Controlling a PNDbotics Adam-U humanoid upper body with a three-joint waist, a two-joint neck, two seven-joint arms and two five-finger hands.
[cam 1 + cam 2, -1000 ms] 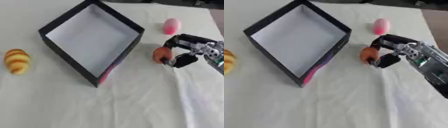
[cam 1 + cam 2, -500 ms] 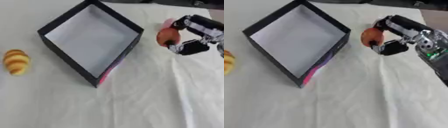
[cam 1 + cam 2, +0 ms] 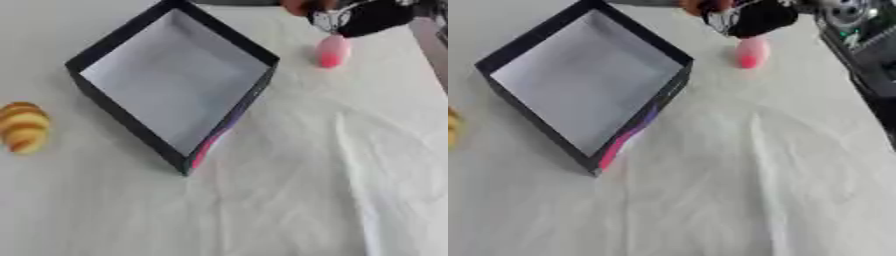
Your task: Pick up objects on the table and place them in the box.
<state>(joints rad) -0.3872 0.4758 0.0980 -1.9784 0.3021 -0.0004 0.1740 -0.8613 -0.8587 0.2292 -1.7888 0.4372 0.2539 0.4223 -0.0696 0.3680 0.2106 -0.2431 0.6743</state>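
On the desk (image 3: 289,200), which is covered in white cloth, we count one black box (image 3: 171,80), one pink egg-shaped object (image 3: 332,51), one yellow-brown croissant-like object (image 3: 24,126) and one orange-red object (image 3: 702,6), the last carried off the surface. We see one robot hand, our right hand (image 3: 750,17), at the far edge of the desk towards its right side, with the arm running off to the right corner.

The box sits open near the far left part of the desk, turned so that one corner points at the near edge; its inside is pale and bare, and a pink-and-purple strip shows on its near right wall. The croissant-like object lies at the left edge, well apart from the box. The pink object lies just beside the box's right corner, directly below the hand.

Our right hand has its dark fingers curled round the orange-red object, which shows only as a small patch at the hand's left side, beyond the box's far corner and above the desk.
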